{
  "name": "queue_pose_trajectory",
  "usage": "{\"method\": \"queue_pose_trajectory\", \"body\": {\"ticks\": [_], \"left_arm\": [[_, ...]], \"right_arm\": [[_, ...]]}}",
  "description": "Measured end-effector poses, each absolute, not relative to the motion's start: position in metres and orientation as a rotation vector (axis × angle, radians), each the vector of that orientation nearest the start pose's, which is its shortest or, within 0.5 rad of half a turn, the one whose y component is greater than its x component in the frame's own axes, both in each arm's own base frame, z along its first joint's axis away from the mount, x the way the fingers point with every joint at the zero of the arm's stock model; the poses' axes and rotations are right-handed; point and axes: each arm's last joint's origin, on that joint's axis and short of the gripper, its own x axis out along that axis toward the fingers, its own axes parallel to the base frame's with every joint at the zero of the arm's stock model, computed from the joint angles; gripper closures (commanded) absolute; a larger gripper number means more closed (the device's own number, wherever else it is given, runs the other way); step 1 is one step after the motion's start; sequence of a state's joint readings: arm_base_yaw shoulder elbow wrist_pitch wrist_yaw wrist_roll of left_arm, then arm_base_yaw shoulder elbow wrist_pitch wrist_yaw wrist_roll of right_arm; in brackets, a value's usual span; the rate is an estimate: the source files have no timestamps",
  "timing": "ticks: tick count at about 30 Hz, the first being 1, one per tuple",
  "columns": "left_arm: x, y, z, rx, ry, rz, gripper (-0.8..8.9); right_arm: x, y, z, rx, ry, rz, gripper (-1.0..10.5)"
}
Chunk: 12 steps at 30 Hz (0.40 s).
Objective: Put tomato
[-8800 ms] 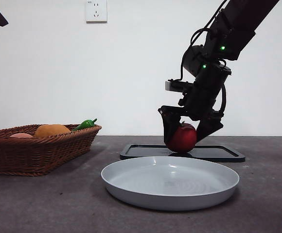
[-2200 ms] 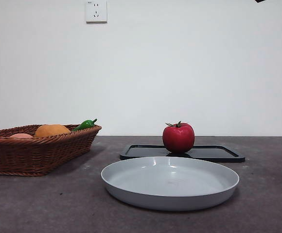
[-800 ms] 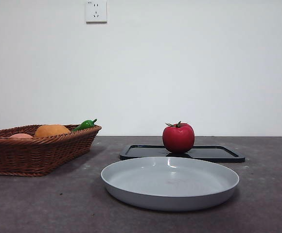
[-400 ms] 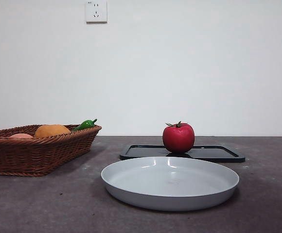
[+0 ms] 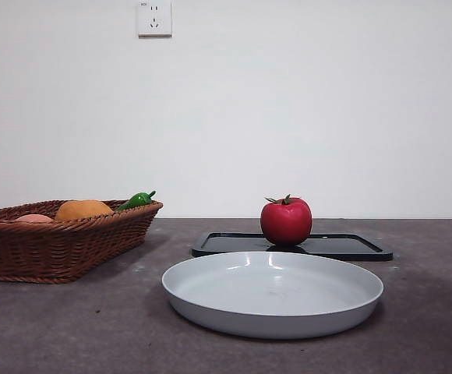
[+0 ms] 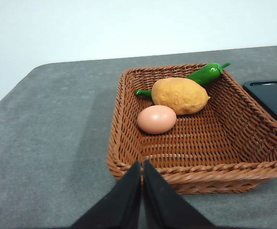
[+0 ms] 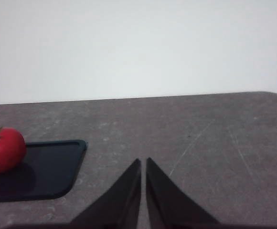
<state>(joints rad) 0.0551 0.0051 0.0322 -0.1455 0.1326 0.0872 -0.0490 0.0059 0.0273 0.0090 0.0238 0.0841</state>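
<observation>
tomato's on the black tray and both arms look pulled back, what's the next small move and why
Probably none: hold both arms where they are. The tomato stands upright on the black tray, free of any grip. The right gripper is shut and well off to the side of it, and the left gripper is shut in front of the basket. The placing looks finished.

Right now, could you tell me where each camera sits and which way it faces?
Front view: low at table height, facing the grey plate, tomato and black tray; no arm shows.
Left wrist view: in front of the basket, looking across it; left gripper shut.
Right wrist view: over the table; right gripper shut.
Front and right wrist share the tomato.
</observation>
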Motion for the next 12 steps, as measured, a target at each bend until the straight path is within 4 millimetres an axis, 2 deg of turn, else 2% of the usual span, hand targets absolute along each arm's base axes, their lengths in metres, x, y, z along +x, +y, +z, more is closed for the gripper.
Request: {"method": "queue_pose_trajectory", "body": {"ticks": [12], "left_arm": [[0.095, 0.001, 0.160, 0.076, 0.115, -0.082, 8.06]], "right_arm": [[0.096, -0.005, 0.152, 0.093, 0.157, -0.078, 9.4]]}}
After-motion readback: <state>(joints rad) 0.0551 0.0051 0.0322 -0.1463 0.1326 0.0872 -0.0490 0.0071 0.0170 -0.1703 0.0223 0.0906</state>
